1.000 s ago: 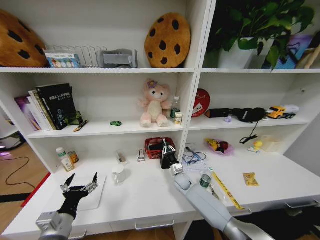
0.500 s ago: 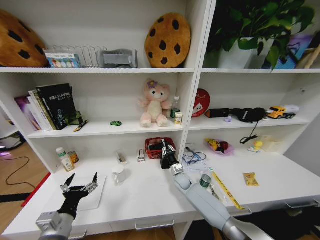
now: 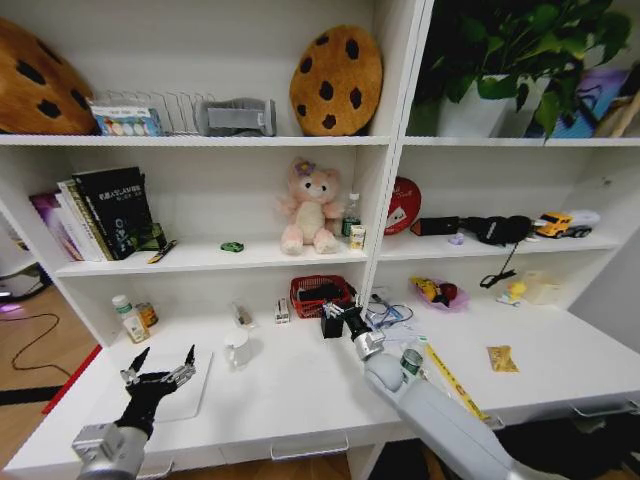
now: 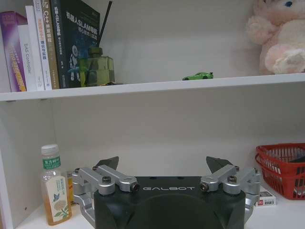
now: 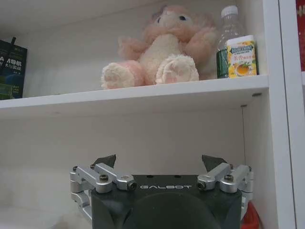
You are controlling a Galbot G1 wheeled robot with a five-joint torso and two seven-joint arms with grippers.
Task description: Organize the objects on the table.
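The white table [image 3: 290, 400] carries scattered objects: a white mug [image 3: 238, 348], a small can [image 3: 411, 361], a yellow ruler [image 3: 452, 382] and an orange-yellow snack packet [image 3: 501, 358]. A flat pale laptop [image 3: 197, 393] lies at the left. My left gripper [image 3: 160, 366] hovers open above the laptop, holding nothing; its wrist view has the left gripper [image 4: 162, 163] spread wide. My right gripper [image 3: 349, 314] is open at the back of the table beside a small black box [image 3: 329, 324] and a red basket [image 3: 318, 292]; the right gripper [image 5: 158, 162] is empty. A green toy car [image 3: 232, 246] [image 4: 198, 76] sits on the shelf.
A juice bottle [image 3: 128, 318] [image 4: 55, 183] stands at the far left by the wall. Shelves above hold books [image 3: 100, 212], a pink plush bear [image 3: 310, 208] and cookie cushions [image 3: 336, 80]. A purple bowl [image 3: 438, 293] sits at the back right. Drawer handles [image 3: 308, 450] line the front edge.
My right arm has shifted a little to the right and back from the red basket, leaving the black box beside it. The left arm has not moved.
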